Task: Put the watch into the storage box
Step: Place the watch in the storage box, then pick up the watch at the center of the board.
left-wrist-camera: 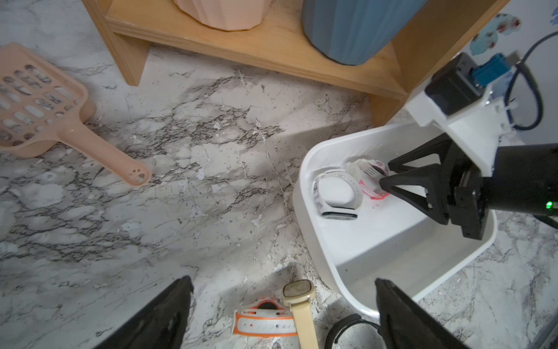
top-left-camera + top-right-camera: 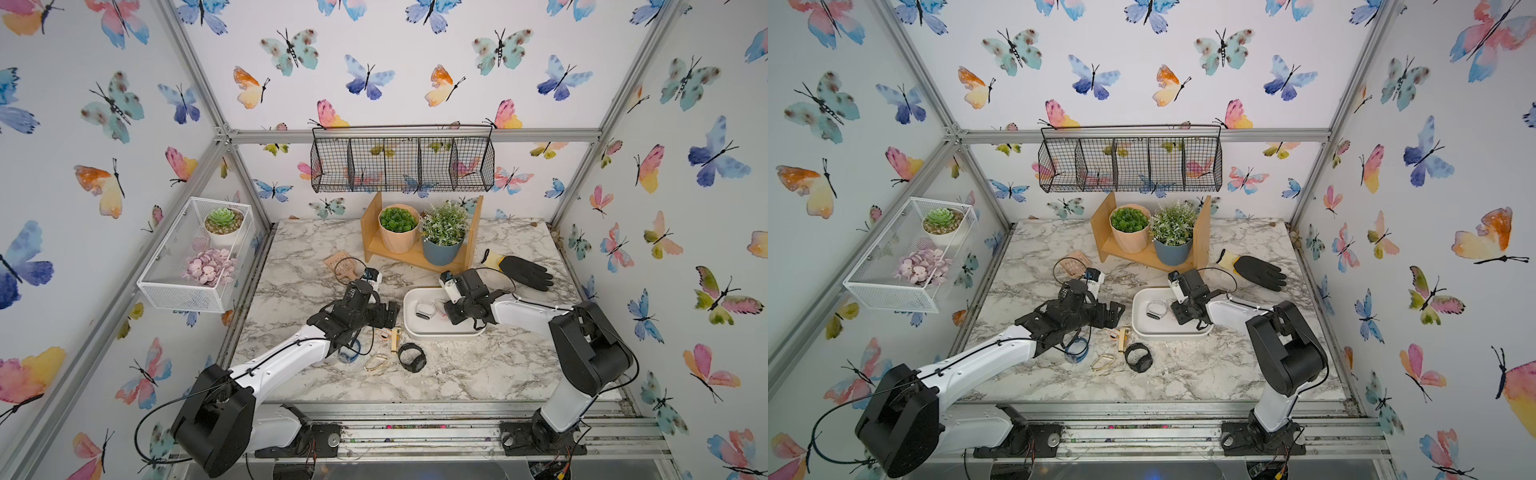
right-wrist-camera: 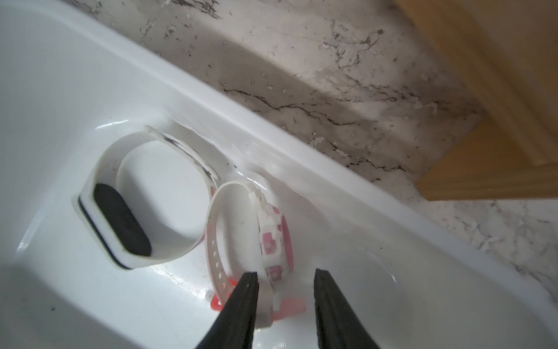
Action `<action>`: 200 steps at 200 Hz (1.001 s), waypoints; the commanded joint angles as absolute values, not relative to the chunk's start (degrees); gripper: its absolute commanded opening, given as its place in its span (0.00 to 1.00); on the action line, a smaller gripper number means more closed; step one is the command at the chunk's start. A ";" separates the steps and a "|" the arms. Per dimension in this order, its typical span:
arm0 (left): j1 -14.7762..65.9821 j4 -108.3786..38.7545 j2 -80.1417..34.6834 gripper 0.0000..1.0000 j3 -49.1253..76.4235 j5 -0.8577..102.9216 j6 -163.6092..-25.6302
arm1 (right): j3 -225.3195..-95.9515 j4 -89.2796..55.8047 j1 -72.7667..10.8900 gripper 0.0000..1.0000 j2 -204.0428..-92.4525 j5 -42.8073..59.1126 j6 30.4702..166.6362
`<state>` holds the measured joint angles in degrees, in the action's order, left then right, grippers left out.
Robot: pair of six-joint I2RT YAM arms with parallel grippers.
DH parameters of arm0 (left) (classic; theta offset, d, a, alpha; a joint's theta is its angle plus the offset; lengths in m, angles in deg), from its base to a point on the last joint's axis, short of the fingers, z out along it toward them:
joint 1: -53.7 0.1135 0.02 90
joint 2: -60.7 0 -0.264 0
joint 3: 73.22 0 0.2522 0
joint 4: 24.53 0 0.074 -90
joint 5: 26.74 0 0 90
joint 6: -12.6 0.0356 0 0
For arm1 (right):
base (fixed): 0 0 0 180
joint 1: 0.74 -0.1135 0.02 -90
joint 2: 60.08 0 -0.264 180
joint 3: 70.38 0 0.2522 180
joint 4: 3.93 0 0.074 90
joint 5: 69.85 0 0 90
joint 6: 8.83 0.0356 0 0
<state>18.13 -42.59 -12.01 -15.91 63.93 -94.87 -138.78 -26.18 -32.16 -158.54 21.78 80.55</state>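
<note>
Right gripper (image 3: 283, 275) is down inside the storage box (image 2: 415, 332), fingers (image 3: 246, 302) apart, not clamped. A pink-and-white watch (image 3: 271, 235) lies on the box floor and its strap end sits in the gap between the fingers. One finger overlaps the strap; the other stands clear of it. Can't tell whether the near finger actually touches.

Just beside it in the box is a white band watch with a black face (image 3: 120, 223), on its side near the same long wall. The two bands look to be touching.

Left gripper (image 1: 283, 281) hangs over the marble tabletop (image 1: 211, 169) next to the box, fingers (image 1: 169, 314) spread wide with nothing gripped. Under it on the marble lie an orange-and-white watch (image 1: 265, 324) and a beige watch (image 1: 299, 290), crossing each other. A black watch (image 2: 412, 357) lies nearer the front edge, outside the box.

A pink slotted scoop (image 1: 39, 105) lies well off to the side. A wooden shelf (image 2: 370, 232) holding two potted plants stands behind the box, and a black glove (image 2: 525, 272) lies near it.
</note>
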 commanded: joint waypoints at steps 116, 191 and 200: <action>22.15 -65.19 -5.00 0.88 -17.78 80.20 -109.06 | -146.17 -24.85 -45.65 0.48 -154.08 12.47 80.15; 22.24 -66.89 -6.71 0.71 -23.32 76.99 -117.12 | -144.99 -20.85 -48.24 0.49 -156.06 10.92 81.52; 22.23 -66.26 -6.48 0.69 -24.40 76.66 -117.71 | -144.66 -20.68 -48.25 0.49 -155.98 11.01 81.52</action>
<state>21.89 -65.50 -6.21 -22.40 77.28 -114.35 -145.71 -22.57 -47.98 -155.85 12.56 80.74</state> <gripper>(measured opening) 0.705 0.491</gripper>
